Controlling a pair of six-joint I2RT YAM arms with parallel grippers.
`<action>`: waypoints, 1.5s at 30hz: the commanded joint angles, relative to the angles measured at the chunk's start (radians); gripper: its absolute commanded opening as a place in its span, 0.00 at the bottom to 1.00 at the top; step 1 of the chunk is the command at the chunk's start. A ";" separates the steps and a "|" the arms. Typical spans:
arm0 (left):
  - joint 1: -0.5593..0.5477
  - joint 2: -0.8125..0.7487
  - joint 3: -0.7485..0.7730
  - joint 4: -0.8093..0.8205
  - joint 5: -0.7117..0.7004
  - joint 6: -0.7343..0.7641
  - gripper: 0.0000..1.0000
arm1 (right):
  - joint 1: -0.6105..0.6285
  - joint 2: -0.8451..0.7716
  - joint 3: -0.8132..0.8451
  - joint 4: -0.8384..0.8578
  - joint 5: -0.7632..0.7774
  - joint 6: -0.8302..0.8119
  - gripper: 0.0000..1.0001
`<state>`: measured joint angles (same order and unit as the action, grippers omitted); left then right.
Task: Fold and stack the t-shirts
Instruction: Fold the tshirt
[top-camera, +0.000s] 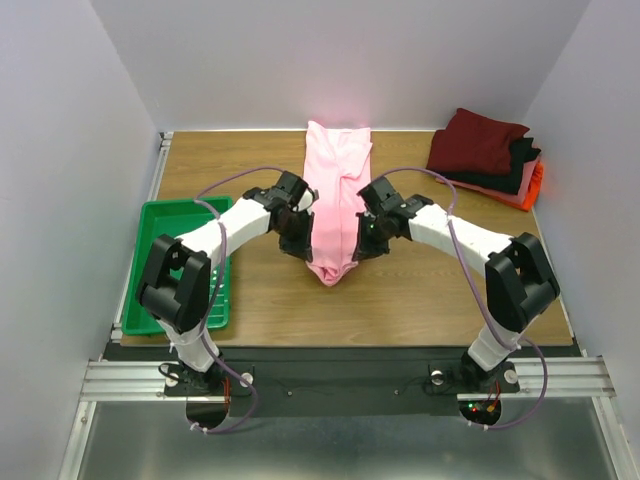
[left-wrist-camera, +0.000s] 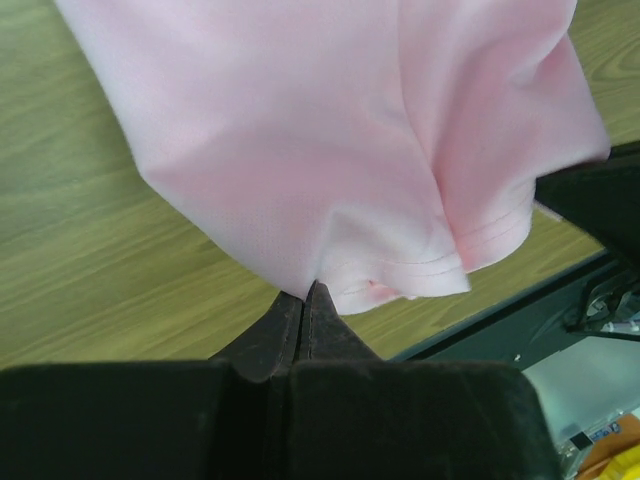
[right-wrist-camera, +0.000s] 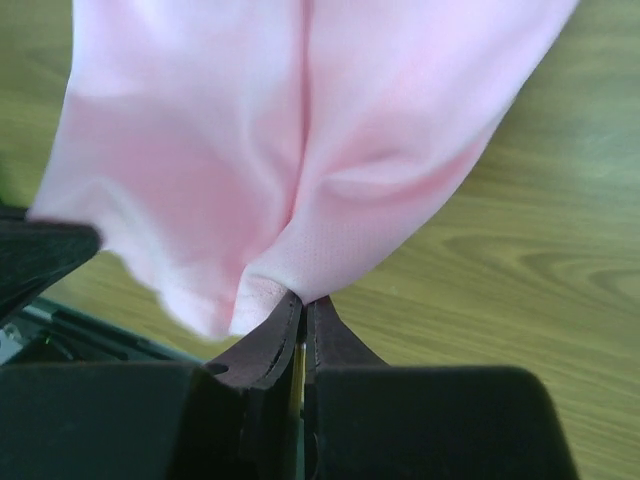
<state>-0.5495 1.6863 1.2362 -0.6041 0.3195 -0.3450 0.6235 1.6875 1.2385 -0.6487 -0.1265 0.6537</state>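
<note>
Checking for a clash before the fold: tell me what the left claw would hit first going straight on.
The pink t-shirt: the left claw is shut on its edge, so cloth lies right ahead. Past it, the right claw faces in from the other side, probably next, though depth is unclear.

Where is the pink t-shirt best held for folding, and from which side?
At its near end, one edge each: left end effector from the left, right end effector from the right. The pink t-shirt lies as a long narrow strip running near to far, so that end likely folds over the far one.
</note>
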 joint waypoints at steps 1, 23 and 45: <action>0.045 0.039 0.120 -0.089 0.004 0.054 0.00 | -0.047 0.049 0.099 -0.025 0.038 -0.046 0.00; 0.040 -0.072 -0.072 -0.094 0.259 0.066 0.00 | -0.048 -0.097 0.033 -0.328 -0.194 -0.095 0.00; 0.128 0.094 0.276 -0.129 0.250 0.049 0.00 | -0.149 0.090 0.309 -0.223 0.004 -0.087 0.00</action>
<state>-0.4496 1.7397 1.4231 -0.7235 0.5499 -0.3176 0.5392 1.7393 1.4876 -0.9386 -0.1822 0.6121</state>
